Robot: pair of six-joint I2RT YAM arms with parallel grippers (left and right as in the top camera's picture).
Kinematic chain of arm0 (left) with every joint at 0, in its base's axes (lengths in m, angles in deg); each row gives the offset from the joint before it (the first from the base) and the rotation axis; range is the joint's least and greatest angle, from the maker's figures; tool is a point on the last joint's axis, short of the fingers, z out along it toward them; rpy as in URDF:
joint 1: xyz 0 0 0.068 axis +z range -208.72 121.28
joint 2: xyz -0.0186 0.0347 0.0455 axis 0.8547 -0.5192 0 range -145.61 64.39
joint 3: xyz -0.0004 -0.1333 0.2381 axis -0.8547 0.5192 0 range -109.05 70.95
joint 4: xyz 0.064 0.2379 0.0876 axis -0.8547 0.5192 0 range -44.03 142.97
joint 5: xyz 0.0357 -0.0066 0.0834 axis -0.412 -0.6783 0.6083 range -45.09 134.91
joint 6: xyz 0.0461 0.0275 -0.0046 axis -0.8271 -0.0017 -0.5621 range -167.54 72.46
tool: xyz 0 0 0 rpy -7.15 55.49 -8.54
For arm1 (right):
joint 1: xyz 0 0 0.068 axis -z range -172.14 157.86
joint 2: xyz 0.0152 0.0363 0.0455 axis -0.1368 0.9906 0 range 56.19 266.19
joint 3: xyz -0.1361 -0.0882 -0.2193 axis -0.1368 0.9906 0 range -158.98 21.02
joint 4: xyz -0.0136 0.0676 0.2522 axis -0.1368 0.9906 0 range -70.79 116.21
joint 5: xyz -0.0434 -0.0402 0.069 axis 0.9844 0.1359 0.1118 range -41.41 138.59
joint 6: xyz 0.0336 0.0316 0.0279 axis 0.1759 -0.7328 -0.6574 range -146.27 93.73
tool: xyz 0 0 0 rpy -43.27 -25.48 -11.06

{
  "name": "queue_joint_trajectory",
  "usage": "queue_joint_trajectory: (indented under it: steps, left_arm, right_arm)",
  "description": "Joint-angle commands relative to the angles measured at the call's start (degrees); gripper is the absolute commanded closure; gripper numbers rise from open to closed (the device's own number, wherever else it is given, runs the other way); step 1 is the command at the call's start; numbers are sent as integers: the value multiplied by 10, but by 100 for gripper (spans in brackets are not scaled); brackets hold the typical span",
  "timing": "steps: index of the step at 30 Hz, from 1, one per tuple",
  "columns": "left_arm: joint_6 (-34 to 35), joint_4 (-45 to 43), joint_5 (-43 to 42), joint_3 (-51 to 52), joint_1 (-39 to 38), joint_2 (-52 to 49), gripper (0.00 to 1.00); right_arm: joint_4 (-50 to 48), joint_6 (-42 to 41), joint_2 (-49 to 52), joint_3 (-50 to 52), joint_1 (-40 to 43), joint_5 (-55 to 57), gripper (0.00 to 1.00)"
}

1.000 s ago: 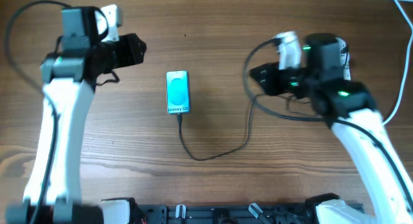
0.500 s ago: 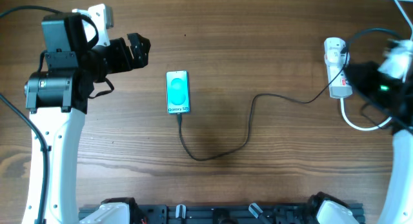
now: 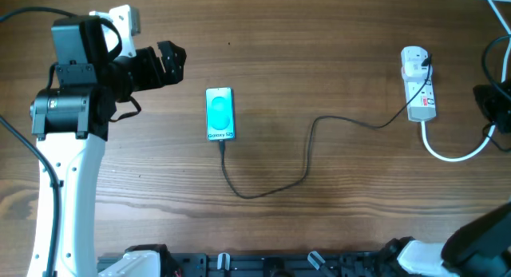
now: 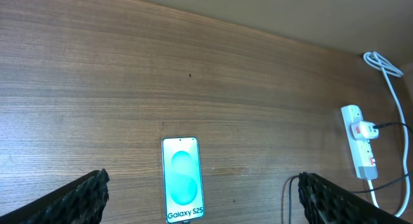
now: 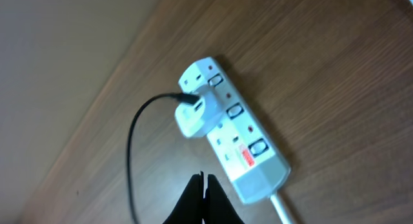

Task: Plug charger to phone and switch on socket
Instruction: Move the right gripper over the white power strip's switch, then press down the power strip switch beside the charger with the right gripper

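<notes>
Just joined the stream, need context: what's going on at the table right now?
Nothing is being held. The phone lies mid-table with its screen lit. The black cable runs from its lower end to a white adapter seated in the power strip. The left tool hangs open to the left of the phone. The right tool is shut and empty, close to the strip. Whether the strip is switched on cannot be told from these views.
</notes>
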Motion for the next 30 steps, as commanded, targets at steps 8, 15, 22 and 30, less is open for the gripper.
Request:
queue_joint_trajectory:
  steps: [8, 15, 22, 30]
  left_arm:
    - [1, 0, -5, -3, 3, 4, 0]
    - [1, 0, -5, -3, 3, 4, 0]
    - [1, 0, -5, -3, 3, 4, 0]
    - [1, 0, -5, -3, 3, 4, 0]
  right_arm:
    - [-34, 2, 164, -97, -7, -40, 96]
    - [-84, 21, 212, -97, -34, -44, 96]
    - [-103, 30, 243, -97, -63, -7, 96]
    - [-102, 47, 280, -97, -73, 19, 96]
